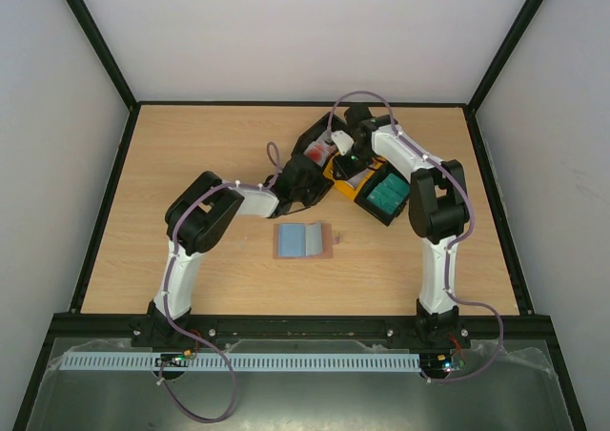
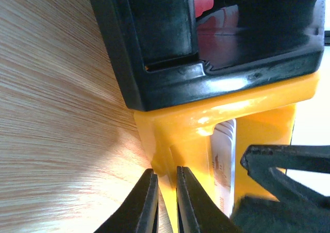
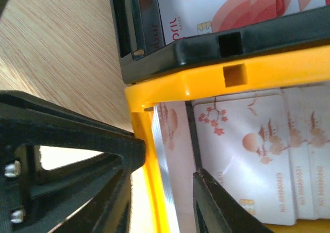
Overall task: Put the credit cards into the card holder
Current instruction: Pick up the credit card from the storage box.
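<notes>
The card holder [image 1: 303, 240] lies open on the table, blue-grey inside up, away from both grippers. White cards with red marks lie in a yellow tray [image 3: 154, 83], and several stand on edge against its wall [image 3: 172, 155]. My right gripper [image 3: 170, 163] is open; one finger is outside that yellow wall and the other inside against the standing cards. My left gripper [image 2: 165, 176] is shut on the yellow tray's [image 2: 206, 119] corner wall. In the top view both grippers meet at the trays, left [image 1: 319, 188] and right [image 1: 345, 164].
A black tray [image 3: 170, 57] of white-and-red cards [image 3: 206, 11] adjoins the yellow one; it also shows in the left wrist view [image 2: 170, 52]. Another black tray holds teal cards [image 1: 388, 194] at the right. The right gripper's finger [image 2: 278, 163] shows in the left wrist view.
</notes>
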### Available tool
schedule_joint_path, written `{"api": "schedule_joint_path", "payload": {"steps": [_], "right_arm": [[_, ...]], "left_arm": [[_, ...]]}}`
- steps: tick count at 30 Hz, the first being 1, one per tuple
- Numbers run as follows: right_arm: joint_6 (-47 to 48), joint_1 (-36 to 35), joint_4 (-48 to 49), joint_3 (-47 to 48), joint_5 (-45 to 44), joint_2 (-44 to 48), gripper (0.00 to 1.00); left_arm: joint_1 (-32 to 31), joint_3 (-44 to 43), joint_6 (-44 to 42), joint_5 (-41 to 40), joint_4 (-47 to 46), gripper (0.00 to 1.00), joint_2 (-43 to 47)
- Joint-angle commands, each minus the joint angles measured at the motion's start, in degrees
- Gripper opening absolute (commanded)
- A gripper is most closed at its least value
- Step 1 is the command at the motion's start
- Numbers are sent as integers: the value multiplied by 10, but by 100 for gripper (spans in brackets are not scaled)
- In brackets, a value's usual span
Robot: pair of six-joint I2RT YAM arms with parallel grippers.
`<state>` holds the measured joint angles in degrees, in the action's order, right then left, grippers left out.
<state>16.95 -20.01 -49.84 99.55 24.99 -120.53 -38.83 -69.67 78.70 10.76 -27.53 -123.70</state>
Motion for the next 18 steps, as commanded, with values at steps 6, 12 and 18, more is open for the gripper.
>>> {"api": "schedule_joint_path", "payload": {"steps": [6,12,18], "right_arm": [[-22,-5,30,-9,-67,-12,41],[-16,-8,20,-1,-45,-35,44],[-8,-9,-4,15,-12,-52,44]], "left_arm": [[7,60,8,-31,-24,4,20],[27,115,3,-11,-147,4,58],[43,98,-4,10,-132,6,45]]}}
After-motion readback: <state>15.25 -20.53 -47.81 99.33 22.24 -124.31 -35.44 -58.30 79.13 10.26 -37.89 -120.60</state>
